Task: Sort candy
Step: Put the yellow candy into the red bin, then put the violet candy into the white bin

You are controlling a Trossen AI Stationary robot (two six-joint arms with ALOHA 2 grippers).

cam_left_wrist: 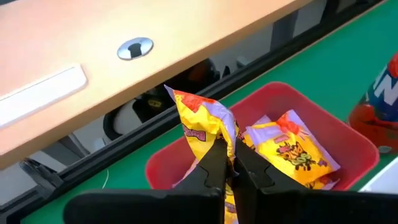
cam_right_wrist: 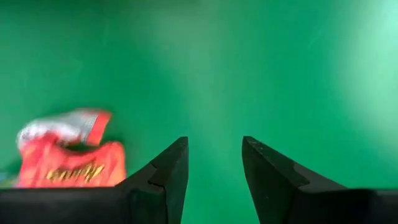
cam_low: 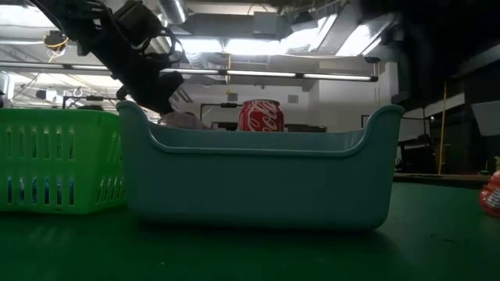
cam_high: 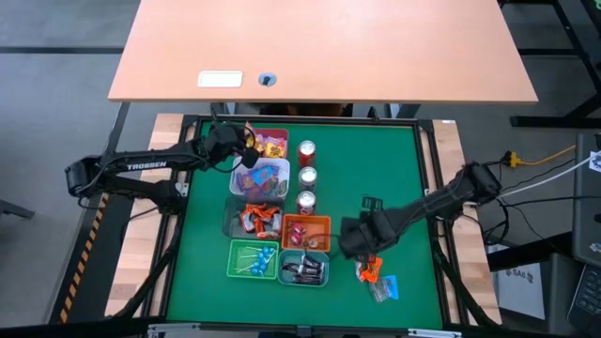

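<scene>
My left gripper is shut on a yellow candy packet above the red bin at the table's far left, where more yellow packets lie. In the high view this gripper sits at the red bin's left side. My right gripper hangs open over the green mat, pointing down, with nothing between its fingers. An orange-red candy lies beside it. In the high view my right gripper hovers just above the loose candy at the near right. My left gripper pinches the yellow packet's lower part between its two fingers. The fingers slant down from the table's left side. The packet stands up past the fingertips, lifted clear over the red bin.
Three red-and-silver cans stand in a row mid-table. Left of them are a clear bin and a grey bin; nearer are orange, green and teal bins. A wooden desk stands beyond the far edge.
</scene>
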